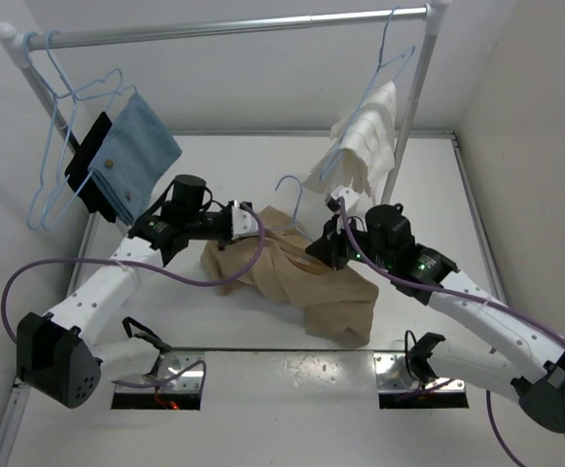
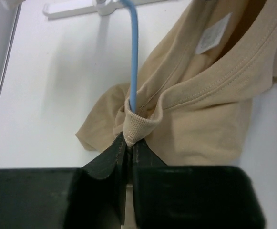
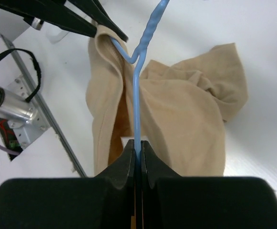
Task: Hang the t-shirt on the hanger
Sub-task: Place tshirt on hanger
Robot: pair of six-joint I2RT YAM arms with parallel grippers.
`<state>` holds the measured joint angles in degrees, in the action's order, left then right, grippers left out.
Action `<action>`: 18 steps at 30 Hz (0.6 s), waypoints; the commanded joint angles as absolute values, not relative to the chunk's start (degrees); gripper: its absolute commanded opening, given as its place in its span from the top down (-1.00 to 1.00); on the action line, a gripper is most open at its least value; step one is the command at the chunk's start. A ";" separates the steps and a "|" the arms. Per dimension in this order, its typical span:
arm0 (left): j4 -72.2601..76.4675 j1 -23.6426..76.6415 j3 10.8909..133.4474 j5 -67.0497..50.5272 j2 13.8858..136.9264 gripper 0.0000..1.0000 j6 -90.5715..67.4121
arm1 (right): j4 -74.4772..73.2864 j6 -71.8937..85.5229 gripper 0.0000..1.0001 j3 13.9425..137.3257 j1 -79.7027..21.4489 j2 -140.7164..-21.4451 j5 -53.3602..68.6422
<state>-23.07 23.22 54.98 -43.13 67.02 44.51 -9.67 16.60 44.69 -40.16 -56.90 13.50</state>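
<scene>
— Where's the soft tan-beige t-shirt point(image 1: 297, 277)?
— Crumpled on the white counter point(image 1: 253, 165) between the arms; the left end effector point(image 2: 128, 143) pinches its ribbed collar.
— And the right end effector point(image 3: 138, 149)?
— Clamped on the thin light-blue wire hanger point(image 3: 137, 95), whose wire enters that collar.

Matt cloth t-shirt point(image 1: 284, 274), smooth wire hanger point(image 3: 137, 109)

White table point(image 1: 292, 389): tan t-shirt point(image 1: 340, 297) crumpled mid-surface, lower folds lying on it.
</scene>
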 commanded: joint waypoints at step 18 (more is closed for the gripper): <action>-28.21 14.33 66.96 -40.86 71.10 -0.77 30.34 | -12.48 14.06 1.00 52.73 -40.69 -55.01 8.35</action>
